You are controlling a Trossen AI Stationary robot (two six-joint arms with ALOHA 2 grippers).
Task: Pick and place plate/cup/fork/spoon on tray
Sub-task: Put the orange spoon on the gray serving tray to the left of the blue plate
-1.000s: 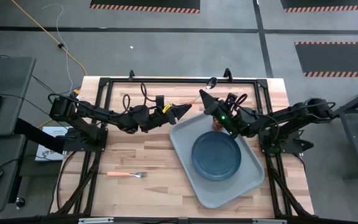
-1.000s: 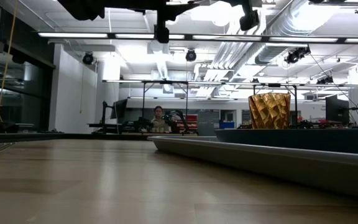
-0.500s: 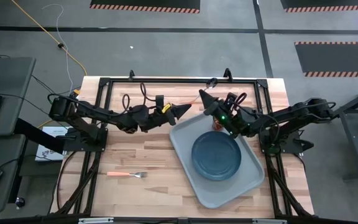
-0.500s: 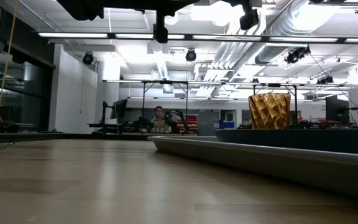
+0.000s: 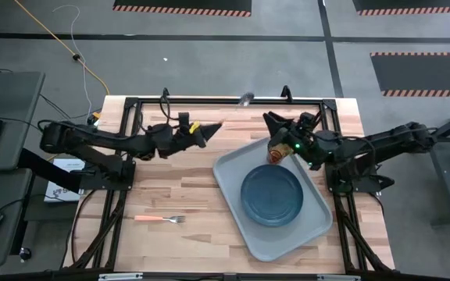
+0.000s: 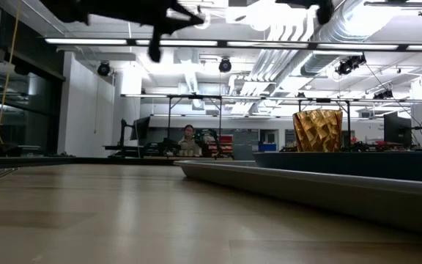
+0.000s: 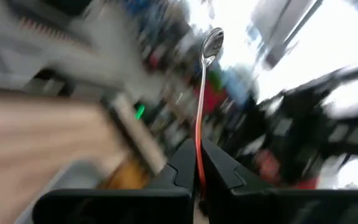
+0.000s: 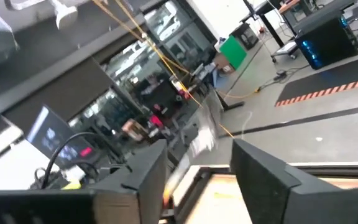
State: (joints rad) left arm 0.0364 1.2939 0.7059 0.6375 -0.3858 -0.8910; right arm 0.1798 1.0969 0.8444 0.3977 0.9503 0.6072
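The left gripper (image 5: 213,126) hangs over the far half of the table (image 5: 186,195), toward eleven o'clock from the tray (image 5: 241,226), and its fingers (image 7: 179,165) are clamped together on the orange handle of the spoon (image 7: 205,93). In the left wrist view the handle runs straight out from the narrow slit between the two dark fingertips, and the oval silver bowl stands well clear of them at the far end; from overhead the bowl (image 5: 245,99) shows past the table's far edge, at about one o'clock from the fingertips. The right gripper (image 5: 270,119) is raised above the tray's far corner, at twelve o'clock from the plate (image 5: 272,195), with its fingers (image 8: 263,171) spread apart and nothing between them. The amber cup (image 5: 276,154) stands upright on the tray just beyond the plate's far rim, beneath the right arm. The plate lies flat in the middle of the tray. The fork (image 5: 161,219) lies on the bare wood at nine o'clock from the tray, well apart from both grippers, tines pointing toward the tray.
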